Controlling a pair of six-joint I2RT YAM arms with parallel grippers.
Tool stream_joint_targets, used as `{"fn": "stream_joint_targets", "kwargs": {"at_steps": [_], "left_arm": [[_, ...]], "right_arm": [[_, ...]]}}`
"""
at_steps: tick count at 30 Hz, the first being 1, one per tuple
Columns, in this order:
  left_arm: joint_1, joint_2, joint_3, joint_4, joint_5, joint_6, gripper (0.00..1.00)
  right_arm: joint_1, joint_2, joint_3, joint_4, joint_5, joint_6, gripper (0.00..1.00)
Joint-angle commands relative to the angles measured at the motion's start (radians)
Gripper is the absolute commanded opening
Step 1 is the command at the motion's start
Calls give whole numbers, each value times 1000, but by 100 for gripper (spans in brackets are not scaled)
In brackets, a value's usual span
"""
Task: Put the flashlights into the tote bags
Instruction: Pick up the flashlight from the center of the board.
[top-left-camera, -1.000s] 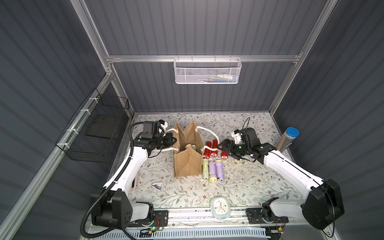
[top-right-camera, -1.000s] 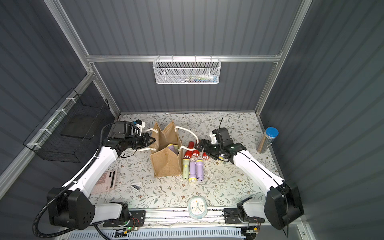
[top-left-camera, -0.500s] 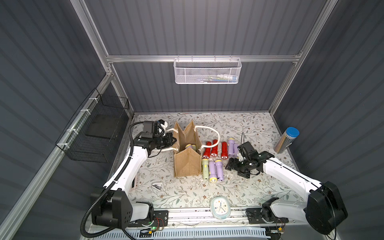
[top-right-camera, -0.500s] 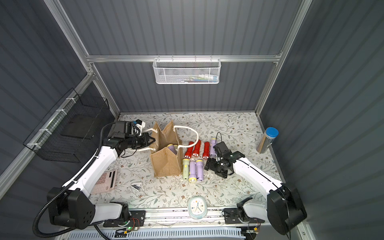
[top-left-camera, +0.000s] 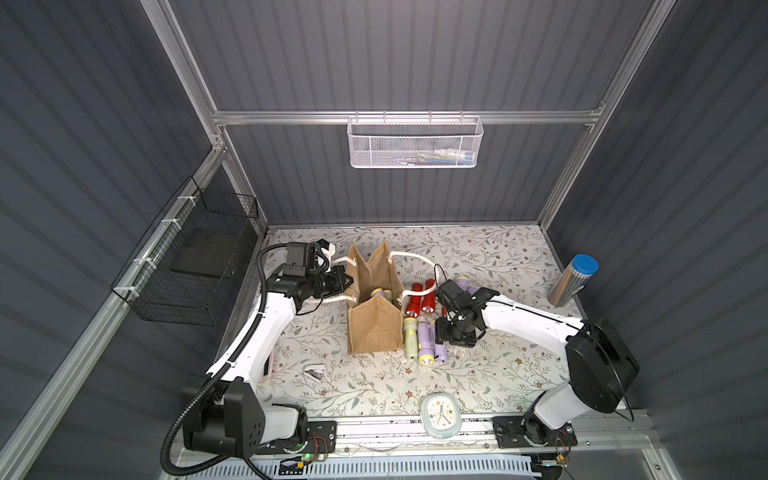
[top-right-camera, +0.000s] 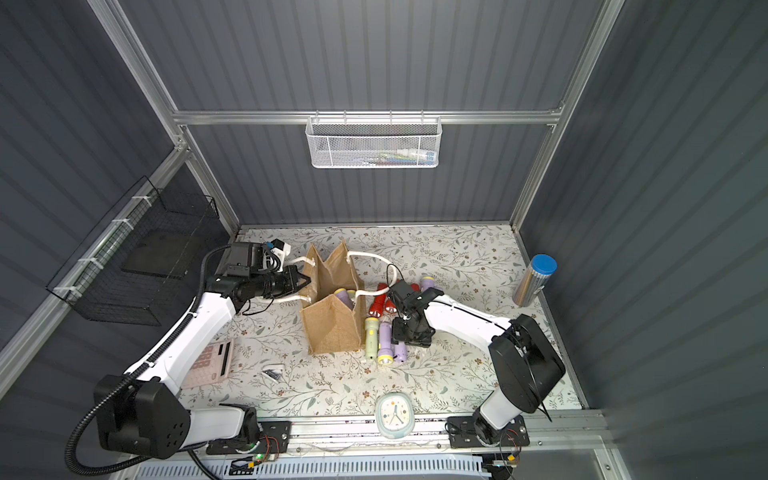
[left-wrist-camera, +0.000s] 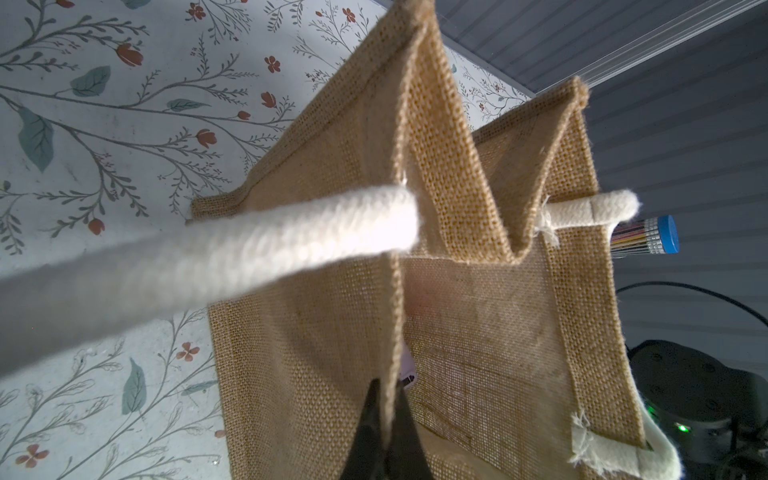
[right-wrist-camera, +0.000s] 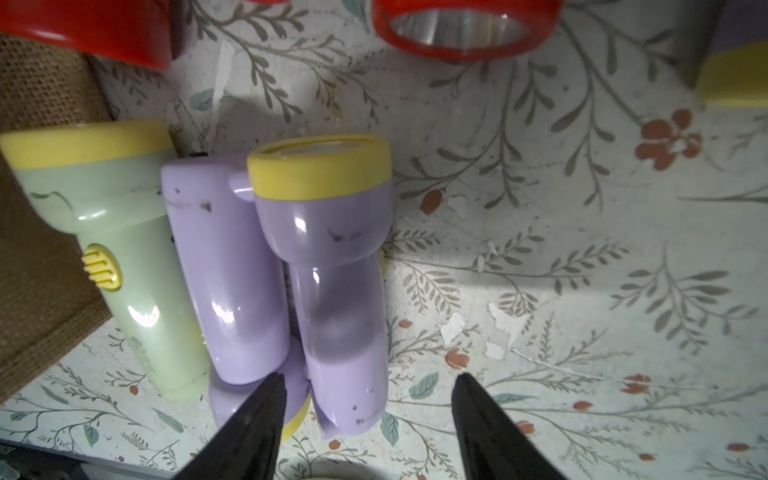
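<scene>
At mid-desk (top-left-camera: 478, 257) the right tool (right-wrist-camera: 370, 377) stands half open astride a lavender flashlight's (right-wrist-camera: 332, 266) tail, gripping nothing. A green flashlight (right-wrist-camera: 108, 249) lies against the bag (left-wrist-camera: 478, 332). Farther back, towards the left edge, the left tool (left-wrist-camera: 387, 384) pinches the bag's rim.

Overhead light is brightening the counter (top-left-camera: 478, 257); walls (top-left-camera: 415, 62) are showing dim. The rope handle (left-wrist-camera: 208, 257) is blurring close up. Glare is glinting off the lavender flashlight (right-wrist-camera: 332, 257).
</scene>
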Motion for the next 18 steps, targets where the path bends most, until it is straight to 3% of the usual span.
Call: {"fn": "stream_joint_targets", "kwargs": {"at_steps": [1,18], "left_arm": [[-6,-27,-15,-28,1,-6,0],[-6,-7,-5,-21,-1,-9,0]], "right_arm": [[13,32,25,-50,44,-21,61],[62,112,-15,-8,43,-32,58]]}}
